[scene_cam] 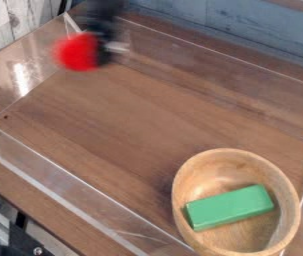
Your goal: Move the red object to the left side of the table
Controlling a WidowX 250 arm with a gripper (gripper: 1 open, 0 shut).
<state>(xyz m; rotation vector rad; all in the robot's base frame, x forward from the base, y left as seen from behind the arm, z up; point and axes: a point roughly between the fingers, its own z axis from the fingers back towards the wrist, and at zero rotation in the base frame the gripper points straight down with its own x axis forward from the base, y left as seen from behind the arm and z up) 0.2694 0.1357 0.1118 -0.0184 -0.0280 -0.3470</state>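
The blurred hand (92,40) grips the red object (76,52) — raised above the bench (154,110), far-left corner.

arm colour: dark, black to charcoal
arm shape: a narrow blocky column, cut off by the picture's top edge
gripper (98,42): dark and smeared by motion blur, its fingers not distinguishable
cables, screws, markings: too blurred to tell

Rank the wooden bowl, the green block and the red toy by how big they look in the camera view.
1. Wooden bowl, clearly largest.
2. Green block, lying inside the bowl.
3. Red toy, smallest; it is blurred and farther from the camera, so its rank below the block is less sure.
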